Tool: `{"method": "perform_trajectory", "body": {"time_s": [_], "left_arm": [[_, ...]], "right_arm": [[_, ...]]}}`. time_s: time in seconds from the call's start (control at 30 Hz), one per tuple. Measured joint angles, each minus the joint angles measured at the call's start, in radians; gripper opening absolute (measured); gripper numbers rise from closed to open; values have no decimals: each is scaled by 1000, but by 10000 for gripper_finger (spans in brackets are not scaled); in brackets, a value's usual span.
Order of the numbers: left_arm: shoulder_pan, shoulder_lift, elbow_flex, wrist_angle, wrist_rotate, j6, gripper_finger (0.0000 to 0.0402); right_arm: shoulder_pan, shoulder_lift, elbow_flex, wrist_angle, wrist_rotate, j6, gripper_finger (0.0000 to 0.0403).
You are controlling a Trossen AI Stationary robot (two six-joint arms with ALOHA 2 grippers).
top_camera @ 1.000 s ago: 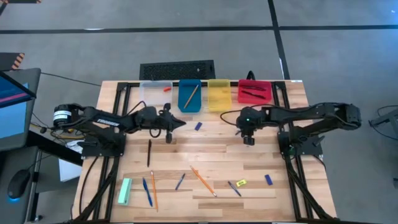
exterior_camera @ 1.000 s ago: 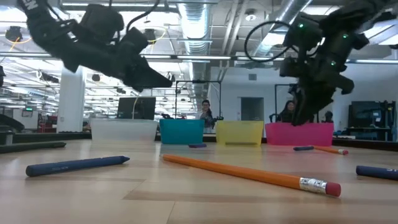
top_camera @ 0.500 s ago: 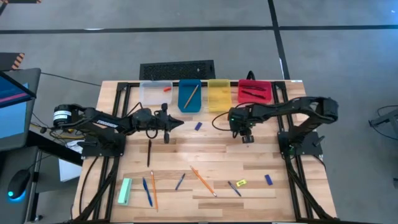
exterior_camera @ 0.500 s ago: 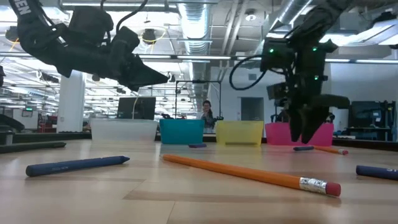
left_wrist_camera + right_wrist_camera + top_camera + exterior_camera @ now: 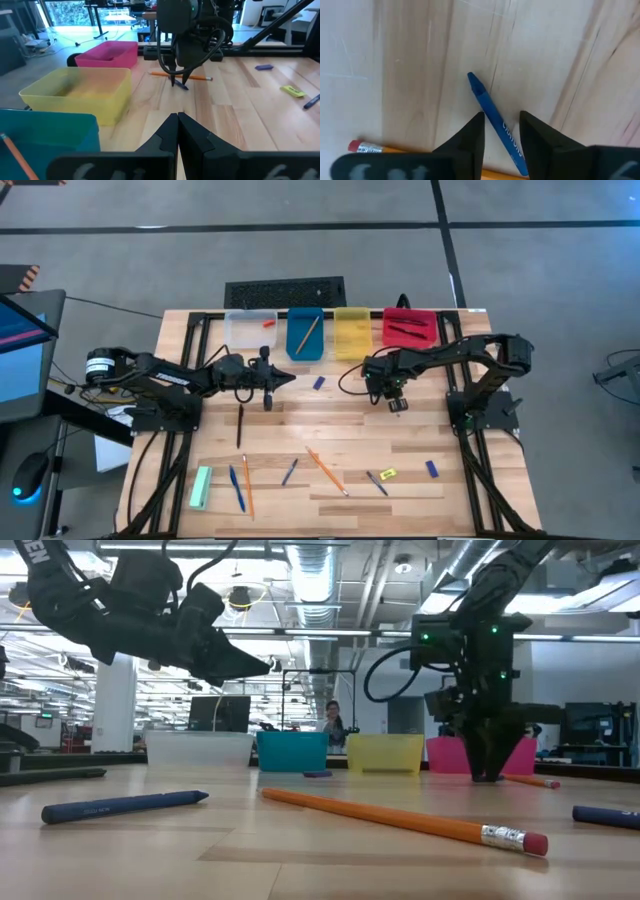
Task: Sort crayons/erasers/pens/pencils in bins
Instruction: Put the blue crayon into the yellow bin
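1. Wooden tabletop [image 5: 330,420] carries four bins along its far edge: clear bin [image 5: 250,330], blue bin [image 5: 305,335], yellow bin [image 5: 352,333] and red bin [image 5: 408,327].
2. Done so far: one small red piece lies in the clear bin, one pencil leans in the blue bin, and dark pens lie in the red bin. The yellow bin is empty.
3. In hand: the right pincer [image 5: 397,402] points down in front of the yellow and red bins, its fingers partly apart and straddling a blue crayon [image 5: 496,122], not closed on it.
4. Left to sort is most of the job: a black pen [image 5: 240,425], a blue eraser [image 5: 319,382], and near the front edge a green block [image 5: 201,487], more pens, orange pencils [image 5: 326,470], a yellow eraser [image 5: 388,474] and another blue eraser [image 5: 432,468].
5. Room: an orange pencil [image 5: 365,147] lies just beside the crayon, so closing may catch it.
6. The left pincer [image 5: 290,378] hovers closed and empty before the blue bin, well apart from the right one.
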Motion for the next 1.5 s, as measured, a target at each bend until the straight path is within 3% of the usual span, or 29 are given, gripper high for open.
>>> {"method": "perform_trajectory", "body": {"time_s": [0.4, 0.9, 1.1, 1.33, 1.5], "left_arm": [[0, 0, 0, 0, 0, 1, 0], [0, 0, 0, -7, 0, 1, 0], [0, 0, 1, -18, 0, 11, 0], [0, 0, 1, -25, 5, 11, 0], [0, 0, 1, -33, 7, 19, 0]], "right_arm": [[-2, -1, -2, 18, 1, 28, 64], [-3, 7, 79, -39, -31, 122, 63], [-31, 3, 105, -36, -137, 130, 63], [-62, -43, 104, -70, -122, 135, 65], [-22, -65, 105, -133, -81, 141, 98]]}}
